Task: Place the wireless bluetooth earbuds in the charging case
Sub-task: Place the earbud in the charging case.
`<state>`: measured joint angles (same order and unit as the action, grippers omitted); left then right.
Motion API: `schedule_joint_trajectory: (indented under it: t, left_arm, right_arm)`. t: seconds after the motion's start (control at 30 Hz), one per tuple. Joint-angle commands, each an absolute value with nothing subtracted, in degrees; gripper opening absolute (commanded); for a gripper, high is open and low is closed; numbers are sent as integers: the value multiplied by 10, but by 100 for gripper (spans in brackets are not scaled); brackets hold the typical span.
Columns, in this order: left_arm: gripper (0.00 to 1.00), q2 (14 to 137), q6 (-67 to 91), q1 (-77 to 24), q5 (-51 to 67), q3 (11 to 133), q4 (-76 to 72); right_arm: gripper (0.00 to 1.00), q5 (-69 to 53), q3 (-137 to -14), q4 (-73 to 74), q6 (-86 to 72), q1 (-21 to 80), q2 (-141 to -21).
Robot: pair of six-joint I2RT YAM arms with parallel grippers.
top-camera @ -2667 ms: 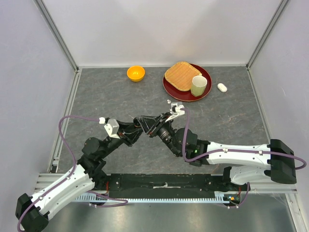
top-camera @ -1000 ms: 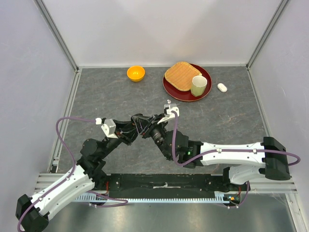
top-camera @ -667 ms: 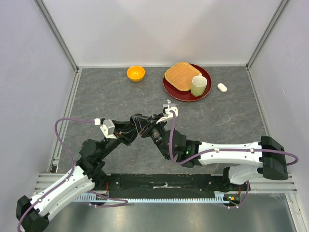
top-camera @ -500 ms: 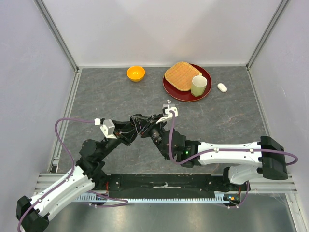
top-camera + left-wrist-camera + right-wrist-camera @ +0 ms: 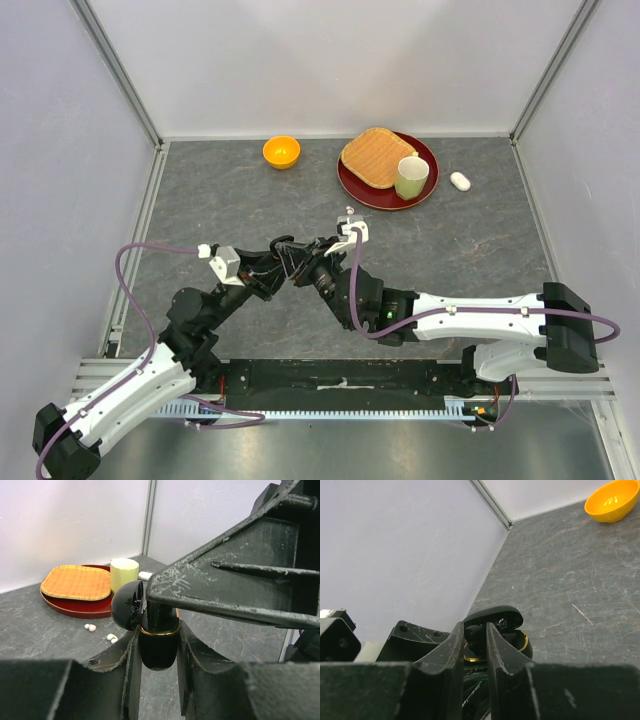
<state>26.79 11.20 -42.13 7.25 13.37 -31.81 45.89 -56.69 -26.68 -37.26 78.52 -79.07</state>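
Observation:
In the left wrist view my left gripper (image 5: 157, 632) is shut on a black charging case (image 5: 159, 652) with a gold rim, held upright with its lid (image 5: 127, 605) swung open. My right gripper (image 5: 474, 630) reaches down over the case's open mouth (image 5: 517, 641), shut on a black earbud (image 5: 474, 634) that sits at the rim. From above, the two grippers meet nose to nose, left gripper (image 5: 285, 262) against right gripper (image 5: 308, 258). Two white earbuds (image 5: 90, 627) (image 5: 112, 638) lie on the table beyond, near the plate; the top view shows the white earbuds (image 5: 348, 210) as small specks.
A red plate (image 5: 375, 201) at the back holds a woven mat (image 5: 378, 155) and a pale cup (image 5: 411, 177). An orange bowl (image 5: 281, 152) stands to its left, a white oval case (image 5: 459, 181) to its right. Walls close in the table's sides.
Both grippers, still joined at the case, have drifted slightly left since the earliest frame. Over the last second almost nothing has moved.

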Motion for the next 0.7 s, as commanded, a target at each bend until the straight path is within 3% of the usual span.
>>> schedule_joint_trajectory:
  t: [0.0,0.1,0.2,0.23,0.3,0.33,0.4,0.53,0.67]
  left_arm:
    - [2,269,88,-422,45,144,-378]
    - [2,266,85,-422,46,144,-378]
    - [2,265,83,-422,47,144,-377]
    - [2,266,83,-421,49,145,-376]
    - [2,267,83,-422,53,146,-374]
    - [2,269,83,-422,58,146,-374]
    - [2,271,83,-422,61,146,-372]
    - [2,272,85,-422,73,148,-361]
    - [2,271,86,-422,80,148,-349]
  right_arm:
    - [0,445,-570,-203,-369,788,-786]
    - [0,450,-577,-187,-365,789,-789]
    - [8,456,-584,-177,-363,789,-790]
    - [17,456,-586,-176,-360,788,-789]
    - [25,457,-588,-177,-359,789,-787]
    - [35,457,-591,-177,-355,789,-783]
    - [42,454,-596,-174,-352,789,-780]
    - [70,427,-610,-191,-315,788,-765]
    - [88,410,-614,-228,-277,788,-744]
